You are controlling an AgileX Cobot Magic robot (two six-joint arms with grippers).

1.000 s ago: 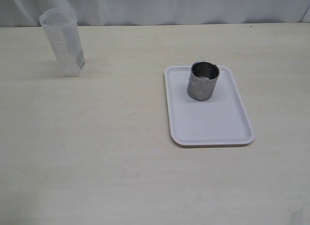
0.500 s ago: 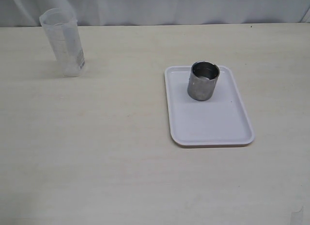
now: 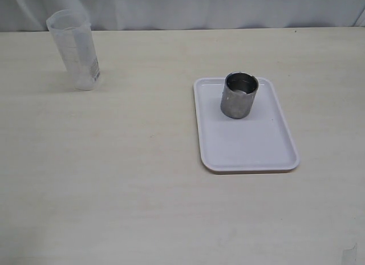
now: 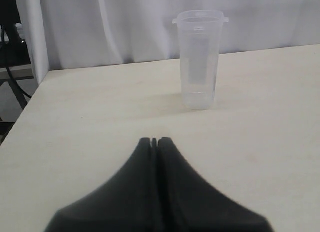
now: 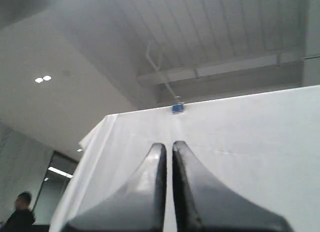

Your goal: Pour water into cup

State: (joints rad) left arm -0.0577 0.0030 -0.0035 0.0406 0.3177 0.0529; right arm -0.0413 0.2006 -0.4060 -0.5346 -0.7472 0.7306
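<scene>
The steel cup stands upright at the far end of a white tray, right of the table's middle. A tall translucent plastic beaker stands upright at the far left; it also shows in the left wrist view. Water in it is too faint to tell. My left gripper is shut and empty, low over the table, a short way in front of the beaker. My right gripper is shut and empty, pointing up at a white curtain and the ceiling. Neither gripper shows in the exterior view.
The pale wooden table ends at its left edge in the left wrist view. A white curtain hangs behind the table's far edge.
</scene>
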